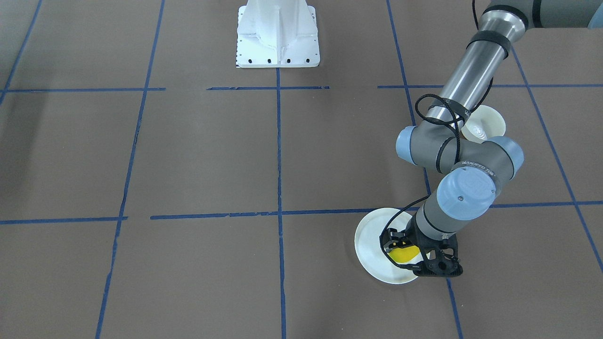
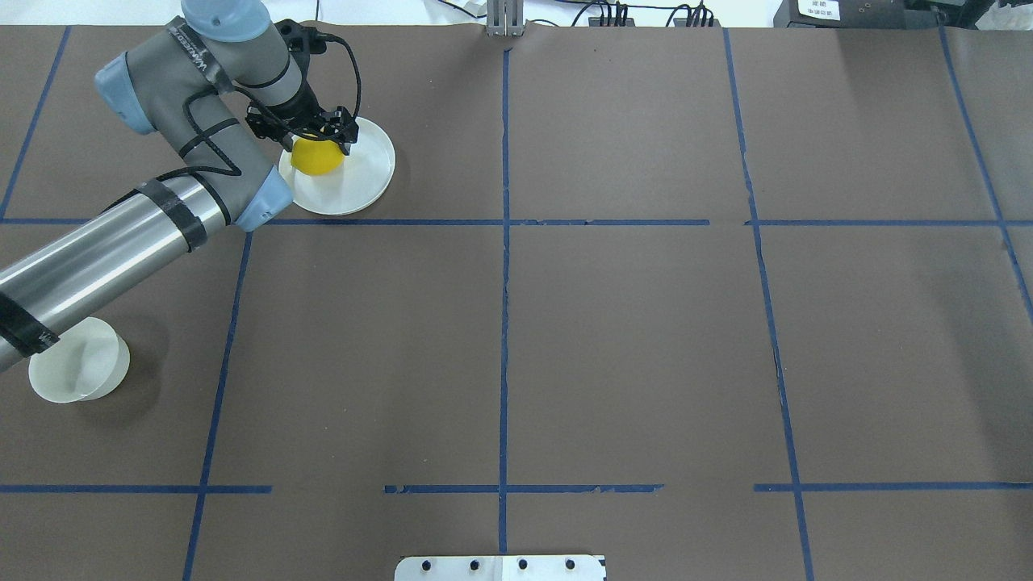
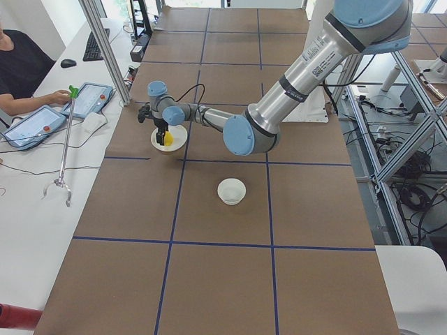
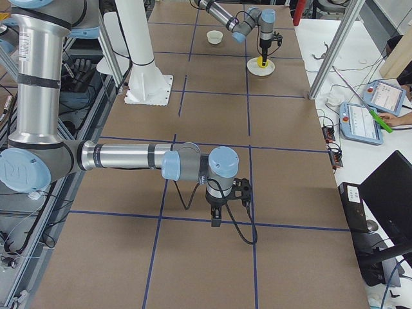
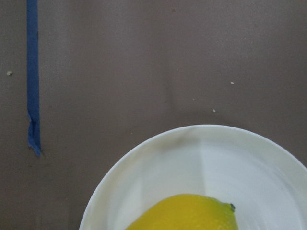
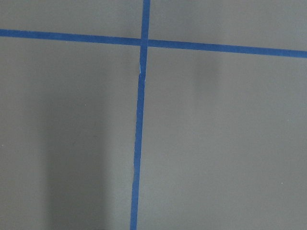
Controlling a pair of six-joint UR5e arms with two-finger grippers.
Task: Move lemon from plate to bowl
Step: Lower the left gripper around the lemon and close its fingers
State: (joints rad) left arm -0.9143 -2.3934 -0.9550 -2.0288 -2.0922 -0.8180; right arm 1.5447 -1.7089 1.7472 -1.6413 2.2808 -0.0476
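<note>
The yellow lemon (image 2: 316,157) lies on the flat white plate (image 2: 363,181) at the far left of the table. My left gripper (image 2: 315,135) is down over the lemon, with its fingers tight against both sides. The front view shows the same: the gripper (image 1: 406,252), the lemon (image 1: 404,254) and the plate (image 1: 372,245). The left wrist view shows the lemon's top (image 5: 192,213) over the plate (image 5: 192,158). The small deep white bowl (image 2: 79,371) stands nearer the robot, partly under my left arm. My right gripper (image 4: 215,222) shows only in the exterior right view, and I cannot tell its state.
Blue tape lines (image 2: 504,242) grid the brown table. The white robot base plate (image 1: 278,35) sits at the table's edge. An operator (image 3: 21,70) sits with tablets (image 3: 87,98) and a grabber tool beside the table's far end. The bowl (image 1: 485,123) is partly behind my left forearm.
</note>
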